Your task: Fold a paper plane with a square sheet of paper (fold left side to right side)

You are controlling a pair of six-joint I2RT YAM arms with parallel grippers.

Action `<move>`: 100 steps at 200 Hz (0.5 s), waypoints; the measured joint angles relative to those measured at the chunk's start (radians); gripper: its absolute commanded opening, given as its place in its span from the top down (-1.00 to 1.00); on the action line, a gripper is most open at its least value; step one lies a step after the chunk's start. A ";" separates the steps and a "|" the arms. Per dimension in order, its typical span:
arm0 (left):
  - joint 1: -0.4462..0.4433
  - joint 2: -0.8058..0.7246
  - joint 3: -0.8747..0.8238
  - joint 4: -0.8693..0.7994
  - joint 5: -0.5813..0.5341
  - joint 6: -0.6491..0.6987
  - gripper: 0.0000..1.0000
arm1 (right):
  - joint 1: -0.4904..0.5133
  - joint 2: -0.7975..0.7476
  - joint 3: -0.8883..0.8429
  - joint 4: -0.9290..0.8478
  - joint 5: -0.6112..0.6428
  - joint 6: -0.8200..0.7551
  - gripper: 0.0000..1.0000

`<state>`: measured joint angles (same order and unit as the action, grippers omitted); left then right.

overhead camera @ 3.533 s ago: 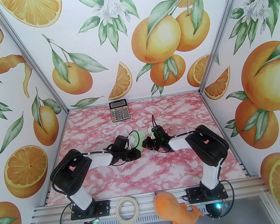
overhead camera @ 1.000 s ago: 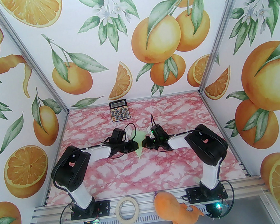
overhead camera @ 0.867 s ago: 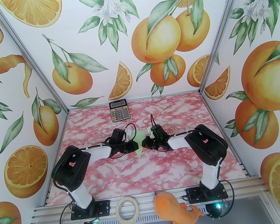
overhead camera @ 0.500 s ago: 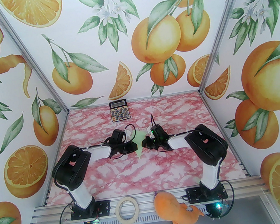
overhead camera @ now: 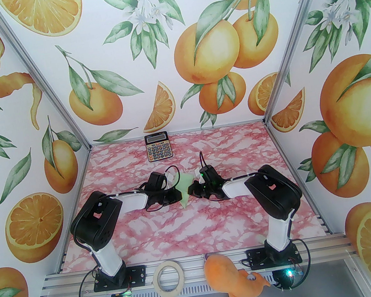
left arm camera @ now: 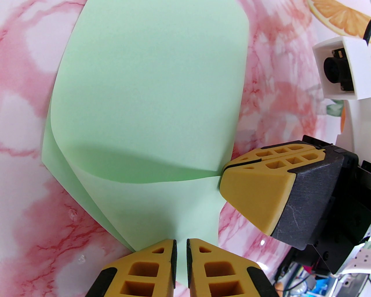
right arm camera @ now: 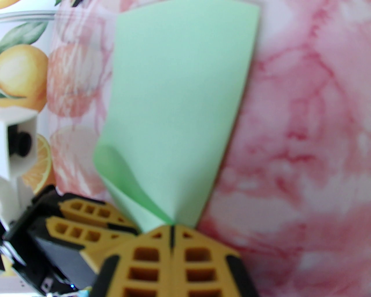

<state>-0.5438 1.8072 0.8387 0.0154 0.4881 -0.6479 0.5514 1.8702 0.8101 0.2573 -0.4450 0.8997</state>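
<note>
My left claw (left arm camera: 181, 242) is slightly open over the square sheet of paper (left arm camera: 150, 87), my right claw (right arm camera: 171, 229) is clamped tight on its corner, the curled sheet between them over the pink marbled table (overhead camera: 183, 227).

One sheet of paper (overhead camera: 185, 186), pale green. One calculator (overhead camera: 157, 146) at the far side of the desk (overhead camera: 183, 227). One roll of tape (overhead camera: 158, 281) and one orange plush toy (overhead camera: 230, 277) at the near edge. Two hands: left hand (left arm camera: 181, 249), right hand (right arm camera: 171, 232).
</note>
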 measured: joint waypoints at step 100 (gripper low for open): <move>0.020 -0.014 0.084 -0.042 -0.007 0.000 0.64 | 0.000 0.000 0.000 0.000 0.000 0.000 1.00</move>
<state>-0.5236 1.7931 0.9222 -0.0265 0.4812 -0.6476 0.5518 1.8702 0.8101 0.2573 -0.4450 0.8997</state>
